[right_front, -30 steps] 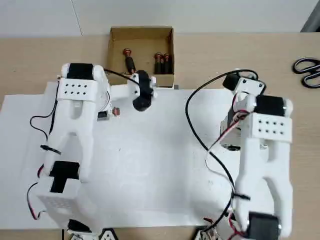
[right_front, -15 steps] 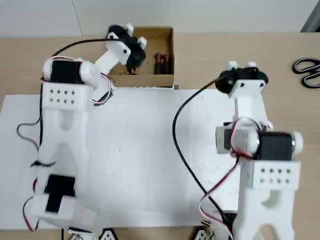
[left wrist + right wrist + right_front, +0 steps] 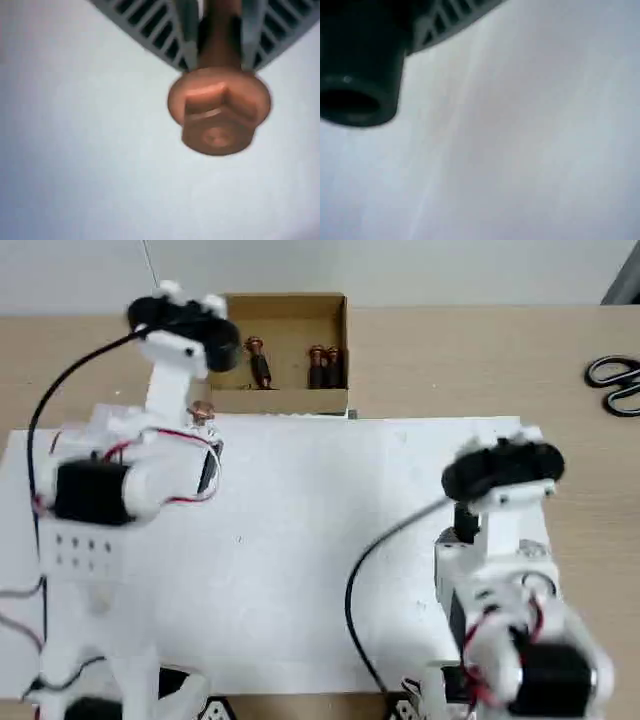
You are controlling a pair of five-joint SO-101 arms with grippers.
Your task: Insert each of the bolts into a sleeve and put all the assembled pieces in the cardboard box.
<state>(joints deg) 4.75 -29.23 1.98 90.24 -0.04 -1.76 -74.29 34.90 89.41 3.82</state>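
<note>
Wooden table [image 3: 450, 350]: white sheet [image 3: 320, 540], cardboard box [image 3: 285, 400], scissors [image 3: 612, 383].

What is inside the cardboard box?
Three assembled pieces lie in the box: one alone, two side by side. The left arm covers its left edge.

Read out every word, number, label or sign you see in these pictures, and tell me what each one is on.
No text can be read in any view.
bolt: its head carries a small round mark, too blurred to read as a letter or number.
cardboard box: plain walls, no print seen.
sleeve, scissors, white paper: no markings visible.
</note>
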